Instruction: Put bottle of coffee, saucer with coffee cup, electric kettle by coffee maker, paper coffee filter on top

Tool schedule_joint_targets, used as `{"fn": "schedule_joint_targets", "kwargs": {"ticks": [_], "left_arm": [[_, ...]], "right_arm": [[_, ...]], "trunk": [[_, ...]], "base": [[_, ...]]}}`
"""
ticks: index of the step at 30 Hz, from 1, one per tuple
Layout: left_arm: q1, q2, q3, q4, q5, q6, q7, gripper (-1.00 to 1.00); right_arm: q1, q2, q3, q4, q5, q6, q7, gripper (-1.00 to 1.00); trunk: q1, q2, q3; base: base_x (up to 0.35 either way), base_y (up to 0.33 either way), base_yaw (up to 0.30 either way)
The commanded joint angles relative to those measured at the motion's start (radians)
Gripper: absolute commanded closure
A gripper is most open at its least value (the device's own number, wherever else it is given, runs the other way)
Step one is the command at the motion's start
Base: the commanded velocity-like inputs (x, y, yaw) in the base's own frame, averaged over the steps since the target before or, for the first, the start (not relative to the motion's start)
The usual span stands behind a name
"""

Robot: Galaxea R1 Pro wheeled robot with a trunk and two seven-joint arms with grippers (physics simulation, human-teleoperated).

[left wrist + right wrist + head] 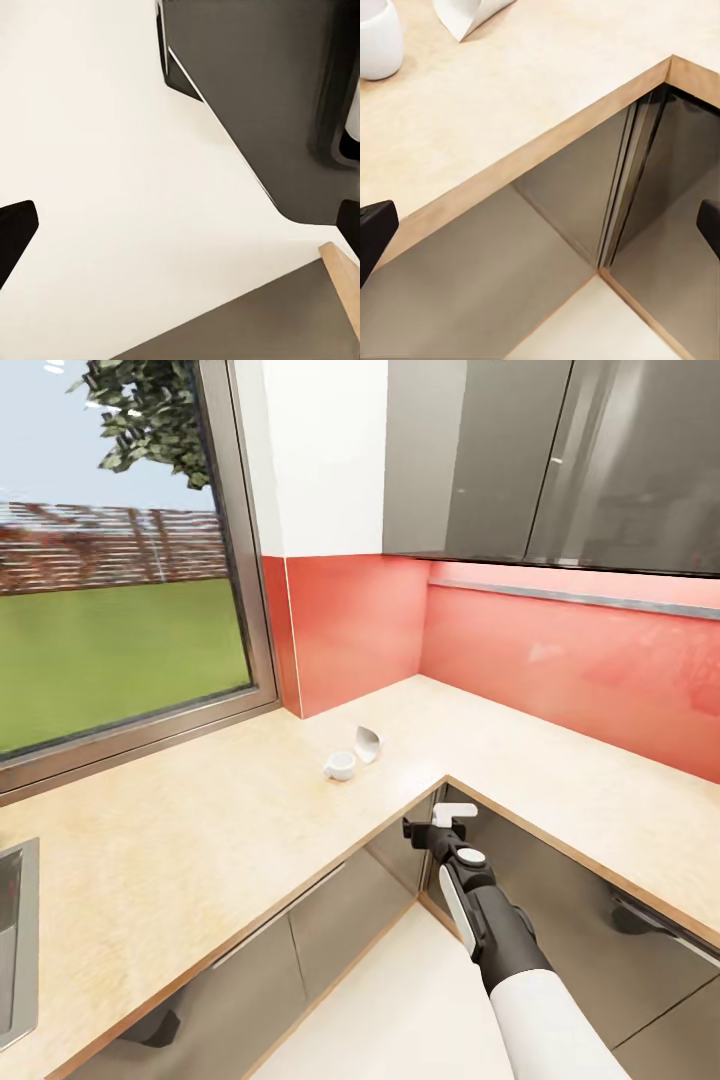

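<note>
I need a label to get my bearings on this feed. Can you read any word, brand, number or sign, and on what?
None: no text can be read in these pictures.
The white cup and the paper filter on the countertop are plain white.
The cabinet fronts, red wall panels and right end effector carry no markings.

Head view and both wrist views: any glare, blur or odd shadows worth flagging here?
Head view: sharp, evenly lit; soft sheen on the red backsplash and reflections on the upper cabinets; the cup and filter cast only faint shadows. Right wrist view: crisp, countertop evenly lit, cabinet fronts dim. Left wrist view: pale floor nearly washed out, edges slightly soft.
</note>
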Motion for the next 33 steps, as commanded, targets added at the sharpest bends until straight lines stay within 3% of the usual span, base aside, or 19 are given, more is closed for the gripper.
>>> {"fn": "schedule_joint_targets", "kwargs": {"ticks": [1, 6, 12, 16, 33], "left_arm": [[-0.001, 0.0, 0.007, 0.002, -0.011, -0.005, 0.0, -1.0], [-0.001, 0.002, 0.007, 0.002, -0.01, -0.005, 0.001, -1.0], [0.001, 0.003, 0.008, 0.003, -0.01, -0.005, 0.002, -1.0], [0.003, 0.006, 0.008, 0.003, -0.01, -0.005, 0.011, -1.0], [0.004, 0.003, 0.008, 0.003, -0.01, -0.004, 0.039, -1.0]], "right_arm": [[-0.001, 0.0, 0.002, -0.001, 0.007, 0.007, -0.004, -1.0], [-0.008, 0.0, 0.002, -0.006, 0.007, 0.01, -0.007, -1.0], [-0.09, 0.0, 0.002, -0.002, 0.007, 0.016, -0.008, -1.0], [-0.114, 0.0, 0.002, 0.0, 0.006, 0.018, -0.024, -1.0], [-0.12, 0.0, 0.004, 0.004, 0.006, 0.011, -0.054, -1.0]], "trunk": [[0.001, -0.002, -0.002], [0.001, -0.002, -0.002], [0.001, -0.002, -0.002], [0.001, -0.002, -0.002], [0.001, -0.002, -0.002]], "base": [[0.0, 0.0, 0.001], [0.0, 0.0, 0.0], [0.0, 0.0, 0.0], [0.0, 0.0, 0.0], [0.0, 0.0, 0.0]]}}
